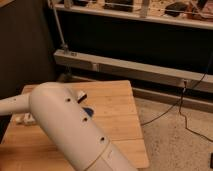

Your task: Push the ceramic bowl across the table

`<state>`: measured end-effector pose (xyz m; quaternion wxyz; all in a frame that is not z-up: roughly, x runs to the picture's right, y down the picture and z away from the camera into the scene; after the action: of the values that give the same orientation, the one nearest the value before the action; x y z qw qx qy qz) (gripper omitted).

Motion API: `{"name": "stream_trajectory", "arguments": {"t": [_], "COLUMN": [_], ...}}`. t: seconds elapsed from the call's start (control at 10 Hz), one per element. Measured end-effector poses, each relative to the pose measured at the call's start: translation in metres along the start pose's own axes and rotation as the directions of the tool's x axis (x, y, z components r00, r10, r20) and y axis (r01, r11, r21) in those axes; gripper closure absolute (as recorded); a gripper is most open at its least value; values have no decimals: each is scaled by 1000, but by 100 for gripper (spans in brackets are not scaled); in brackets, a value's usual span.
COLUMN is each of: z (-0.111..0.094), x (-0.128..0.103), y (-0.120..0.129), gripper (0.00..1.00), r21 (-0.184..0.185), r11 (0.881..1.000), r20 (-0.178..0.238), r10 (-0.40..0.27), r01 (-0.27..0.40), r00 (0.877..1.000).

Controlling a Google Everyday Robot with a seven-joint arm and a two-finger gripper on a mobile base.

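The light wooden table (pixel 117 102) fills the lower left. A thick white link of my arm (pixel 70 125) crosses its middle and hides much of the top. It hides the ceramic bowl too; a dark blue sliver of another object shows at the right edge of that link, near the table's centre. The thinner forearm (pixel 12 104) runs off the left edge of the view. My gripper is out of view past that edge.
A small white box with dark marks (pixel 25 119) lies at the left of the table below the forearm. Another small white piece with a dark mark (pixel 80 95) peeks out above the dark blue sliver. Behind the table stand a dark shelf unit (pixel 140 45) and floor cables (pixel 180 107).
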<state>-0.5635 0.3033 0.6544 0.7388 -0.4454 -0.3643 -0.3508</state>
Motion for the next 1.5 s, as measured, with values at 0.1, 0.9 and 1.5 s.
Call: {"name": "stream_trajectory", "arguments": {"t": [0.1, 0.9, 1.5], "z": [-1, -34, -2], "x": [1, 81, 65], "y": [-1, 28, 50], "gripper": [35, 35, 35], "r21": [2, 48, -45], "r11": [1000, 988, 996], "r20": [5, -3, -84], "r10": [2, 144, 75], "r01": [-2, -144, -79], "r00": [1000, 990, 994]}}
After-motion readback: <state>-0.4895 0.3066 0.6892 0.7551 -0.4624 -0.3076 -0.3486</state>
